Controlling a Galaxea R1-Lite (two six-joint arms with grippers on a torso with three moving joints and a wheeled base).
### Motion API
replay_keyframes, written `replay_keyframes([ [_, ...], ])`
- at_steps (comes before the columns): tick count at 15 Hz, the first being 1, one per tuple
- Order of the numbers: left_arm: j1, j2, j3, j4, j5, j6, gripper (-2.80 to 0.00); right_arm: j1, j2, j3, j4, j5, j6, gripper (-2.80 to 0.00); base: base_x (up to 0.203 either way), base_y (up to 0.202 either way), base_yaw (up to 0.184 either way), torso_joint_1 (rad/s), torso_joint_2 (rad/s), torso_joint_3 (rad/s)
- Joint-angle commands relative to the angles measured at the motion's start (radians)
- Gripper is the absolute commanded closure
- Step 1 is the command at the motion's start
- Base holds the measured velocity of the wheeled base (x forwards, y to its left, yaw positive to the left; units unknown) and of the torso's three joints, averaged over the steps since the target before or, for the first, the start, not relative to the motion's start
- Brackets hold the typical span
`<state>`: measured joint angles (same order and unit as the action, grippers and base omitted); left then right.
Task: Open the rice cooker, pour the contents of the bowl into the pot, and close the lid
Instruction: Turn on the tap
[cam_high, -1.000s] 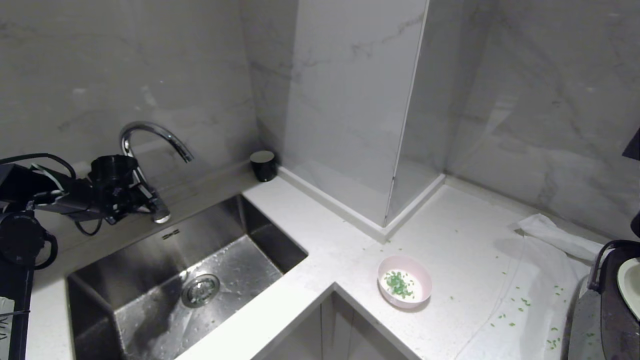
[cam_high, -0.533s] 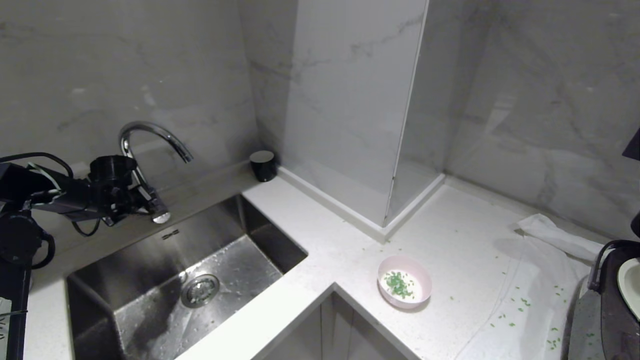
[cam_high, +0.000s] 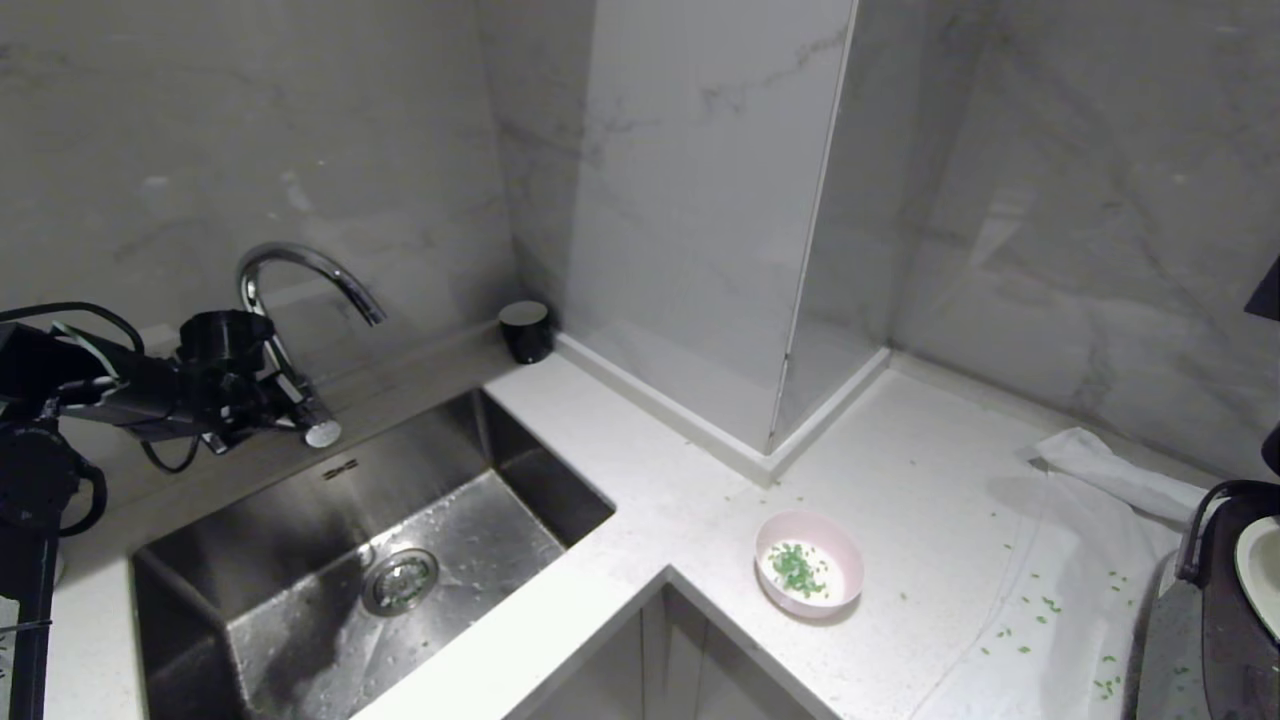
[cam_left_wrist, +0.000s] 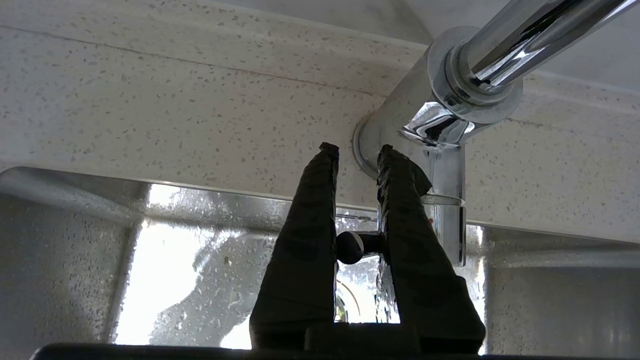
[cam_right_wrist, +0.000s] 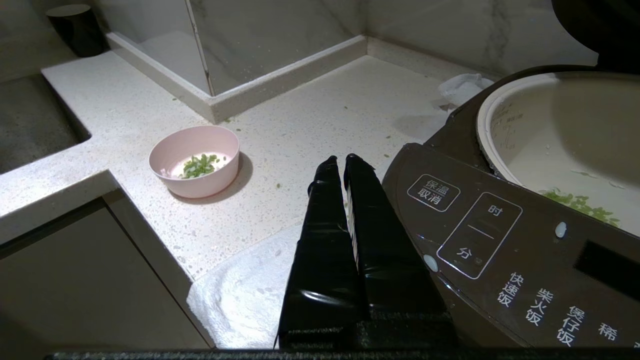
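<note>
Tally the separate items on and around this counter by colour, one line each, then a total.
Pink: 1, the bowl
Black: 1, the small cup in the corner
Dark brown: 1, the rice cooker
Chrome: 1, the faucet
White: 1, the cloth under the cooker
Total: 5

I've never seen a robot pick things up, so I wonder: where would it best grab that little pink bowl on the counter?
Probably by the rim. The bowl stands upright and open on the countertop, its round walls too wide to span, so one finger inside and one outside, coming from above, suits it. The side facing the rice cooker seems handiest for tipping it into the pot.
</note>
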<state>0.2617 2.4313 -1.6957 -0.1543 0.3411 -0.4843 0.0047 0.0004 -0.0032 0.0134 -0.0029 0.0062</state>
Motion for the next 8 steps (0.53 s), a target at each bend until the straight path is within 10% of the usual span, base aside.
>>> replay_keyframes([
  [1, -0.001, -0.005, 0.002, -0.002, 0.004, -0.004, 0.00, 0.000, 0.000, 0.000, 0.000, 0.000, 0.000, 0.00, 0.000, 0.000, 0.000, 0.000, 0.00, 0.000],
  [8, -0.004, -0.028, 0.023, 0.013, 0.001, -0.002, 0.00, 0.000, 0.000, 0.000, 0.000, 0.000, 0.000, 0.00, 0.000, 0.000, 0.000, 0.000, 0.00, 0.000],
])
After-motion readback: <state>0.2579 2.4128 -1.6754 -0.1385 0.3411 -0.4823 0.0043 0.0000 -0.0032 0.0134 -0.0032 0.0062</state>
